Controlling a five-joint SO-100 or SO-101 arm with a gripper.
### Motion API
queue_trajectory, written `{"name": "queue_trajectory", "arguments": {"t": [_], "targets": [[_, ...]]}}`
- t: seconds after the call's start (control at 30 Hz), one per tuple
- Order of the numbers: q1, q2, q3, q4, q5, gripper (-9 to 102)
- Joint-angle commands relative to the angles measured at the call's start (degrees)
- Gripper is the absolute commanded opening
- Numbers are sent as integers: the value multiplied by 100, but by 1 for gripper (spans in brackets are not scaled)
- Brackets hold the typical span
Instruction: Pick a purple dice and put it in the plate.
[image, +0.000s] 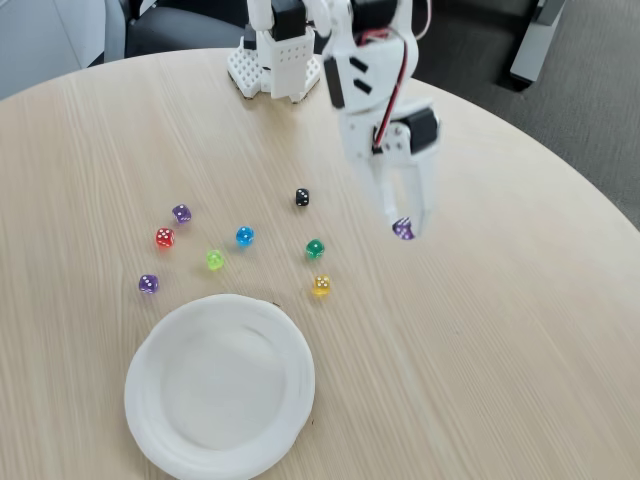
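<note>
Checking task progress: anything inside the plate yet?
No. The plate shows bare white inside, with no dice in it. One purple dice sits between the fingertips of the gripper, away from the plate. The table under the plate is covered, so unseen.

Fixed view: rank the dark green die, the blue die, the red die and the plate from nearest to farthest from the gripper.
Measured from the gripper, closed on a purple die:
1. Dark green die, just left of the gripper.
2. Blue die, farther left, mid-table.
3. Plate, lower left; its near rim is closer than the red die.
4. Red die, far left.
</note>
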Motion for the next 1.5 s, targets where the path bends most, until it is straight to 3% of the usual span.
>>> {"name": "queue_trajectory", "arguments": {"t": [0.0, 0.47, 0.6, 0.83, 1.2, 1.47], "targets": [[53, 334, -220, 26, -229, 0], [53, 800, -229, 26, -1424, 0], [53, 800, -264, 26, -2364, 0], [53, 712, -1107, 18, -958, 0], [-44, 132, -1169, -35, 1204, 0], [-501, -1134, -1187, -35, 1995, 0]]}}
